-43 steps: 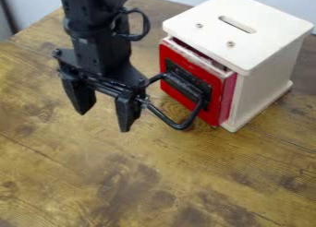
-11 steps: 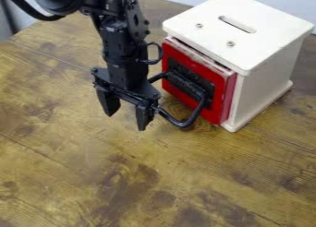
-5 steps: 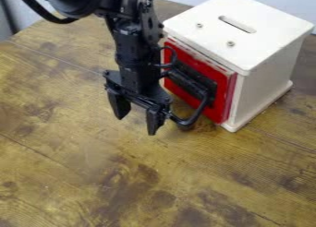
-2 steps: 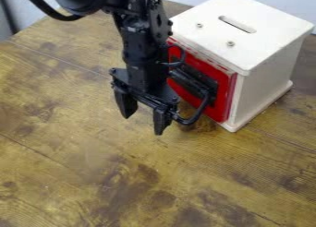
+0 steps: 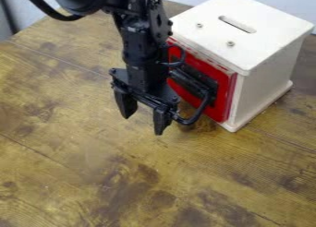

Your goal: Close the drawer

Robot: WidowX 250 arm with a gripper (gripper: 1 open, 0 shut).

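The red-fronted drawer (image 5: 212,86) with its black inset panel sits in the left face of the cream-white box (image 5: 247,41) and sticks out only slightly. Its black loop handle (image 5: 191,113) reaches toward the table's front. My black gripper (image 5: 142,117) hangs in front of the drawer, pointing down, its fingers (image 5: 125,105) apart and empty, the right one touching or just beside the loop handle. The arm hides the left part of the drawer front.
The box stands on a worn wooden table (image 5: 74,175) at the back right. The table's far edge runs behind the arm at the upper left.
The gripper has slid right toward the box across the earlier frames, and the drawer has gone in from well out to nearly flush. Nothing differs from 0.4 s ago.
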